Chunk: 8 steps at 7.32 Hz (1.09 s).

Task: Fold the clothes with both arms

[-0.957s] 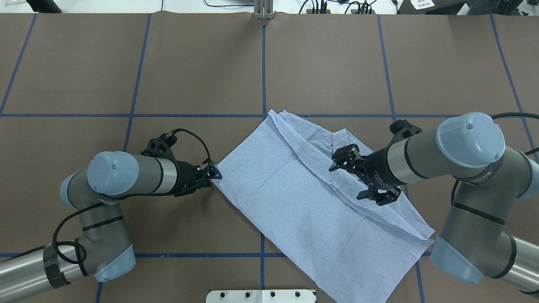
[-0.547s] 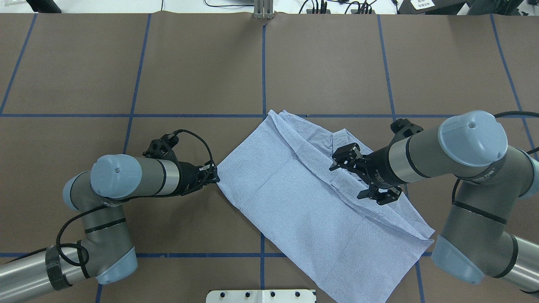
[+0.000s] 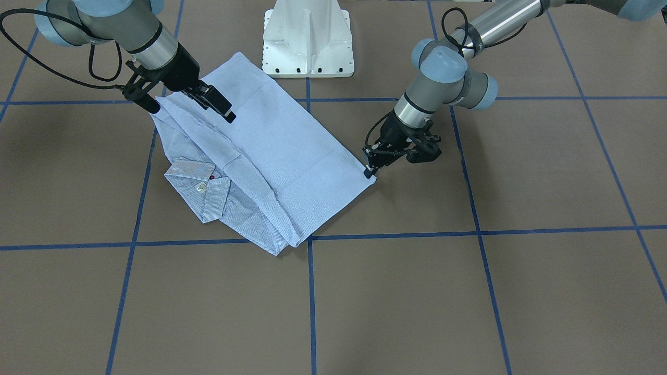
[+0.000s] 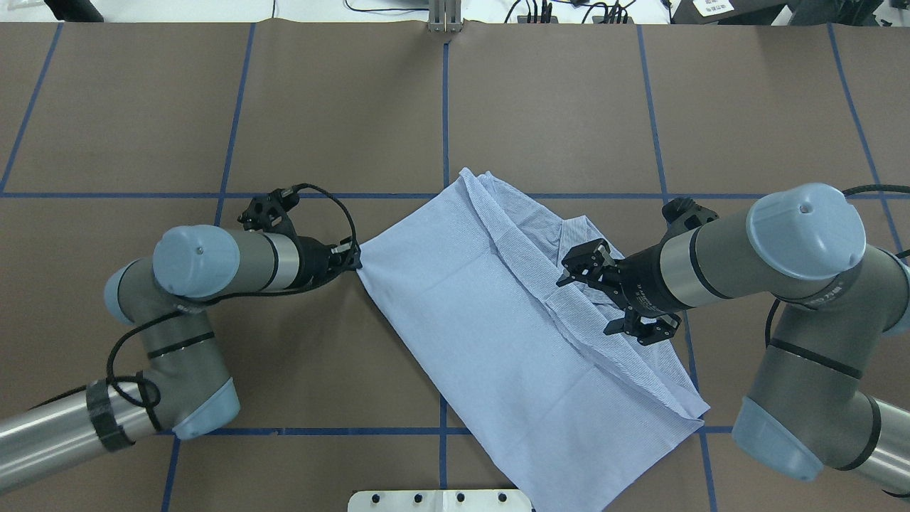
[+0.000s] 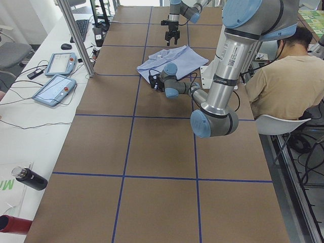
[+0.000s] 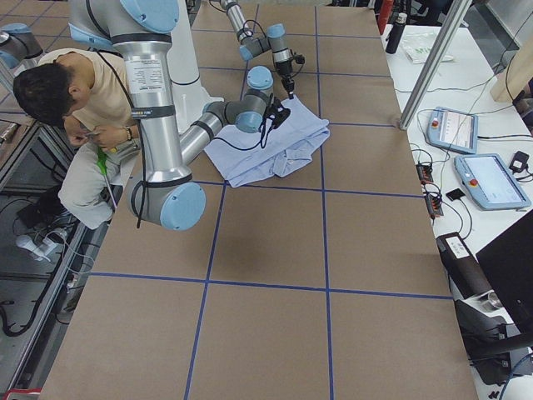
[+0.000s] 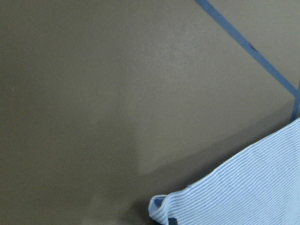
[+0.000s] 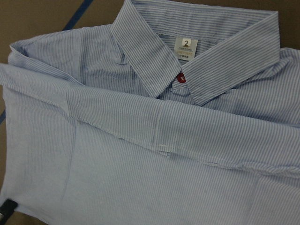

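The light blue-and-white striped shirt (image 4: pixel 483 320) lies partly folded and slanted across the brown table (image 4: pixel 213 107). Its collar (image 3: pixel 203 182) lies on the side away from the robot. My left gripper (image 4: pixel 350 257) is shut on the shirt's left corner (image 3: pixel 368 174), and that pinched hem (image 7: pixel 161 211) shows at the bottom of the left wrist view. My right gripper (image 4: pixel 589 304) hangs open just over the folded sleeve edge beside the collar, holding nothing. The right wrist view shows the collar (image 8: pixel 154 61), a white neck tag (image 8: pixel 186 48) and a red button (image 8: pixel 181 78).
The white pedestal base (image 3: pixel 307 36) stands at the robot's edge, next to the shirt's near end. Blue tape lines (image 4: pixel 444 107) grid the table. A seated person (image 5: pixel 283 76) is beside the robot. Two tablets (image 5: pixel 53 88) lie on a side bench.
My left gripper has moved away from the robot with the shirt's corner in it. The whole shirt has slid and turned slightly with it. The right gripper has stayed open over the collar area.
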{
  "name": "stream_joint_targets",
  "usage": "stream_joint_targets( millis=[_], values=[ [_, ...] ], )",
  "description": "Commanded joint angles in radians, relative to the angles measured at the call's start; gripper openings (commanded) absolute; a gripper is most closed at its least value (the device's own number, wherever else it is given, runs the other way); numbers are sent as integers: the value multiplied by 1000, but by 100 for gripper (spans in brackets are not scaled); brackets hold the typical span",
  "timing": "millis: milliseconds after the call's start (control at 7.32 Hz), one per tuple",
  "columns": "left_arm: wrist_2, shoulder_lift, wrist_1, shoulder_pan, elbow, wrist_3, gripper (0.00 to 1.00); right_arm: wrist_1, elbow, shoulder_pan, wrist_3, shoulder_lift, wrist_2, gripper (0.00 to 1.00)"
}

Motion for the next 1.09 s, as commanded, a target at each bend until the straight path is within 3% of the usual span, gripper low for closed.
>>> stream_joint_targets(
  millis=[0,273,410,683,820,957],
  values=[
    [1,-220,-14,-129,286,49,0,-1,-2,-2,0,-7,0,100],
    [15,-337,-74,-203,450,94,0,1,-2,-1,0,-7,0,100],
    [50,-432,-135,-215,595,92,0,1,-3,-2,2,-7,0,100],
    [51,-488,-158,-229,669,92,0,1,-2,-4,2,-2,-3,100],
    [48,-492,-175,-229,690,95,41,1,-5,-8,2,3,-12,100],
    [38,-489,-184,-239,687,105,61,1,-8,8,6,32,-52,100]
  ],
)
